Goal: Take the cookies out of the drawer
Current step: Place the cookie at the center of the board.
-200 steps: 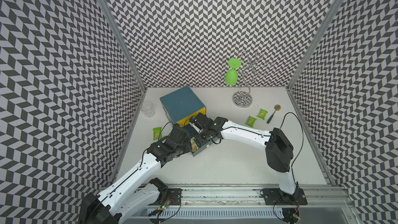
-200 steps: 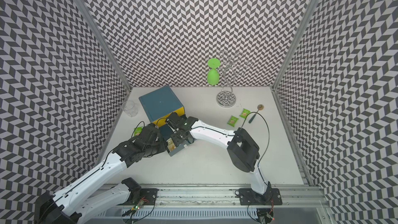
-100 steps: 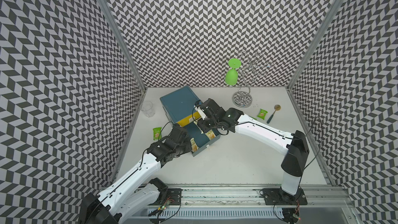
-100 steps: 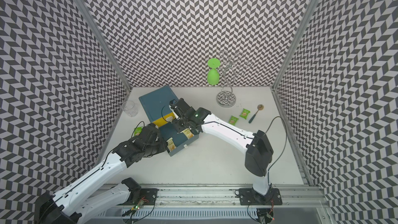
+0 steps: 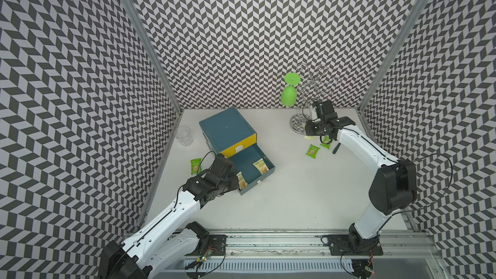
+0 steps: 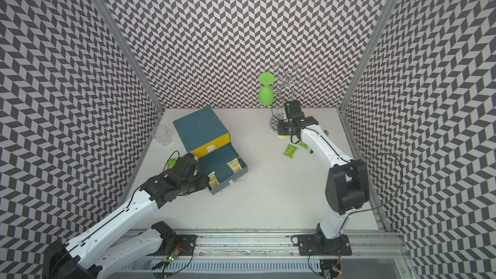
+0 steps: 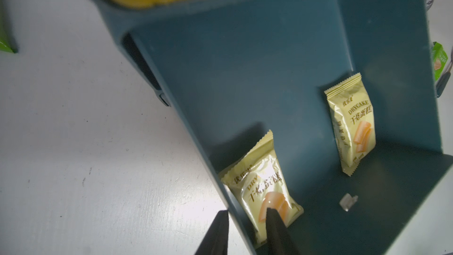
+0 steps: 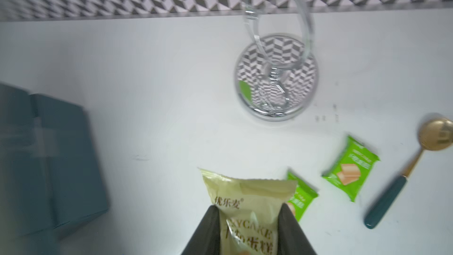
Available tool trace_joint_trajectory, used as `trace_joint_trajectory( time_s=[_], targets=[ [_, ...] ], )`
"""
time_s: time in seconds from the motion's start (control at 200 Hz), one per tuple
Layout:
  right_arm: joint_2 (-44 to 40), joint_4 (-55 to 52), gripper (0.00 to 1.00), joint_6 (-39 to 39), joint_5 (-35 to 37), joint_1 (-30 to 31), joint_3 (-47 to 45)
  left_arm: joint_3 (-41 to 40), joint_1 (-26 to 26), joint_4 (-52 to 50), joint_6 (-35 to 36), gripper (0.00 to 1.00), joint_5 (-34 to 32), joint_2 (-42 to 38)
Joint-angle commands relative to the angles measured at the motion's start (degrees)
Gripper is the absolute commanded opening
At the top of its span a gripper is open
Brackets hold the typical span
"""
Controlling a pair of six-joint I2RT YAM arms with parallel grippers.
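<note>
Cream packet (image 8: 245, 190) clamped in right gripper (image 8: 249, 206) near back edge of table (image 5: 295, 197); left gripper (image 7: 246, 212) straddles drawer (image 7: 269, 69) wall and second packet (image 7: 262, 182), grip unclear.

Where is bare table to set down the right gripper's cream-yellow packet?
Bare: the white table between the open blue drawer and the green packets; also the front strip along the metal rail. Crowded: around the chrome wire stand, those packets and the gold spoon.

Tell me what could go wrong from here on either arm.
1. The left gripper straddles the side wall of the drawer beside the leaning cream packet; closing may pinch wall and packet together.
2. The right gripper holds a second cream packet near the wire rack; a swing could knock the hanging green glass.
</note>
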Motion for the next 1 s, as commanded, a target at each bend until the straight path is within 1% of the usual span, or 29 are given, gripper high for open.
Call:
trace_joint_trajectory(
  time_s=[0.0,0.05,0.125,0.305,0.386,0.431,0.476,0.556,0.646,0.711,0.766,0.891,0.946,0.996],
  targets=[
    [2.07,5.73,0.35,1.16,-0.99,-5.74,-4.52,0.8,0.63,1.49,1.47,0.3,1.33,-0.08],
    [2.65,7.35,0.35,1.39,-1.38,-8.35,-7.08,0.8,0.76,1.59,1.71,0.3,1.65,0.08],
    [3.06,9.76,0.35,1.69,-1.5,-10.4,-10.76,0.84,0.93,1.75,2.12,0.3,2.11,0.38],
    [4.36,12.87,0.35,1.48,-2.98,-10.72,-18.14,0.96,1.27,2.1,2.85,0.3,2.83,0.77],
    [4.89,14.07,0.37,1.74,-1.99,-10.87,-20.44,0.91,1.38,2.27,2.97,0.3,2.96,0.92],
    [4.62,14.38,0.41,1.74,-2.47,-10.98,-20.75,0.8,1.43,2.45,3.05,0.3,3.09,1.02],
    [3.56,14.54,0.49,2.27,-1.94,-11.06,-20.6,0.93,1.44,2.34,3.14,0.3,3.09,1.21],
    [0.45,14.51,0.6,2.6,-2.28,-11.01,-19.52,0.93,1.48,2.35,3.14,0.3,3.09,1.2],
    [-4.22,13.55,0.67,1.64,-5.06,-9.69,-17.75,0.88,1.52,2.32,3.05,0.3,2.99,0.97],
    [-7.71,12.19,0.69,-0.17,-7.13,-6.74,-16.24,0.88,1.53,2.33,2.96,0.3,2.98,0.78],
    [-10.12,10.54,0.69,-1.77,-8.36,-2.41,-14.72,0.75,1.6,2.38,2.88,0.3,2.91,0.68],
    [-11.7,4.4,0.69,-3.92,-9.32,10.78,-9.25,0.71,1.62,2.42,2.79,0.3,2.84,0.84],
    [-11.81,2.87,0.69,-3.52,-7.08,17.33,-7.75,0.71,1.62,2.43,2.71,0.3,2.76,0.77],
    [-11.91,2.71,0.7,-3.2,-7.08,22.39,-7.2,0.71,1.7,2.49,2.7,0.3,2.68,0.76]
  ],
)
